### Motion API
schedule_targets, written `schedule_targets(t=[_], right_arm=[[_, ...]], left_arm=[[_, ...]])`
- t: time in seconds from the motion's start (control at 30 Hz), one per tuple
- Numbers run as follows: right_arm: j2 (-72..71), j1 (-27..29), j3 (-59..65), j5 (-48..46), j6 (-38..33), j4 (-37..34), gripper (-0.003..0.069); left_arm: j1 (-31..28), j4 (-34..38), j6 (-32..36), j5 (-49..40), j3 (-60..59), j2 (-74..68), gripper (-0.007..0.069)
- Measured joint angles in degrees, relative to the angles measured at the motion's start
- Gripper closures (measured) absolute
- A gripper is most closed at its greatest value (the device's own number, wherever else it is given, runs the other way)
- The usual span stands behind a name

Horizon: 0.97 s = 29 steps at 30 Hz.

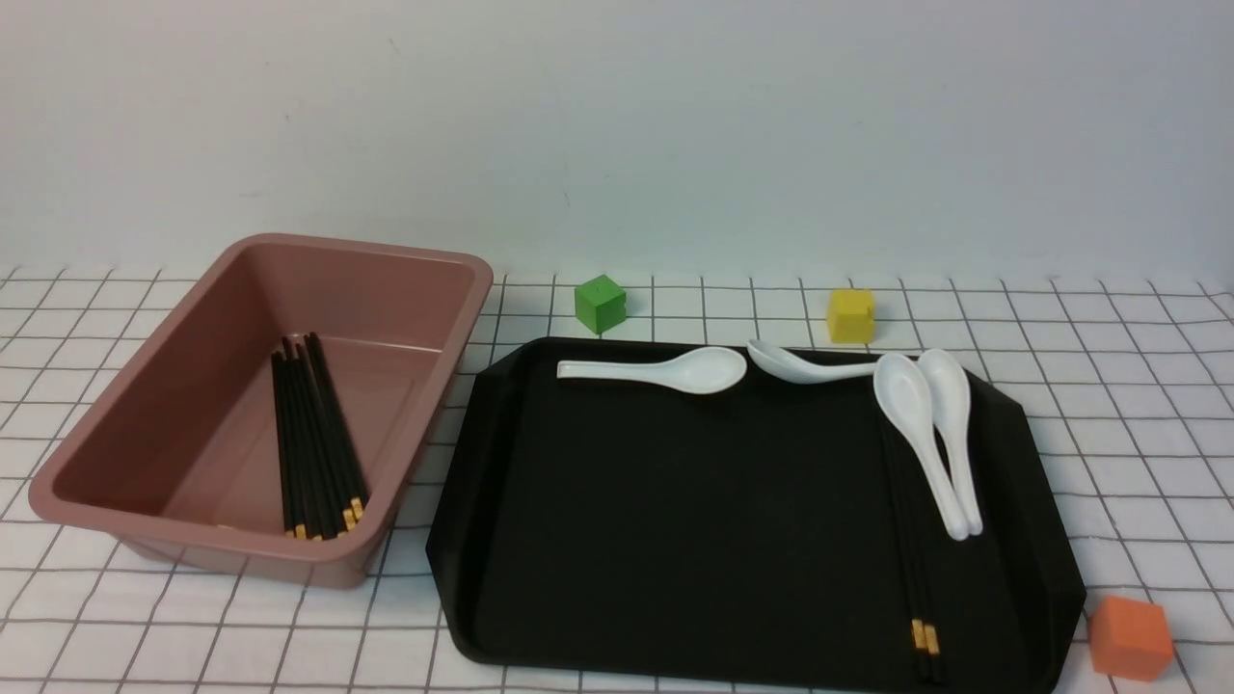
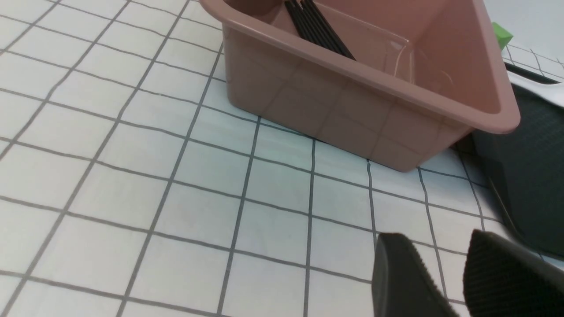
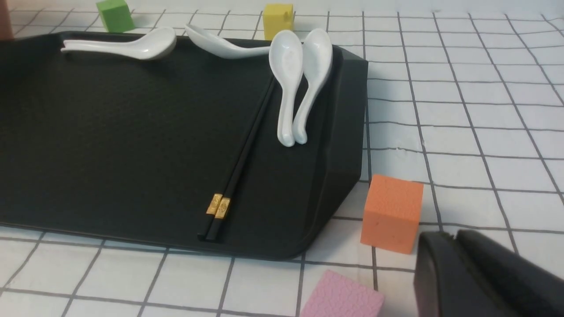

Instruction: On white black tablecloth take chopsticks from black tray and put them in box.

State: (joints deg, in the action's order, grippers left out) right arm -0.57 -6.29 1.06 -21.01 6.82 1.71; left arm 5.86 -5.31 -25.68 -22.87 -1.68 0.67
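While one pair of chopsticks [image 1: 921,578] lies in the tray [image 1: 675,540] near the bench's right edge, I see the left gripper [image 2: 445,273] parted and the right gripper [image 3: 458,264] closed empty.

Front camera overlooks table; wrist cameras low, close.

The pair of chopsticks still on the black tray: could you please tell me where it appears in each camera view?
Front view: the pair of chopsticks lies along the right side of the tray, gold bands nearest the camera, just left of two white spoons.
Left wrist view: not in it; only the chopsticks in the box show.
Right wrist view: centre of the picture, running diagonally.
Shared landmark: the orange cube beside the tray's near right corner.
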Motion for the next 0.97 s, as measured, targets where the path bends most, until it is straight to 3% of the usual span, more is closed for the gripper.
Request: schedule_targets(t=[0.97], right_arm=[[0.0,0.0,0.0,0.0,0.0,0.0,0.0559]], left_arm=[[0.0,0.0,0.0,0.0,0.0,0.0,0.0386]])
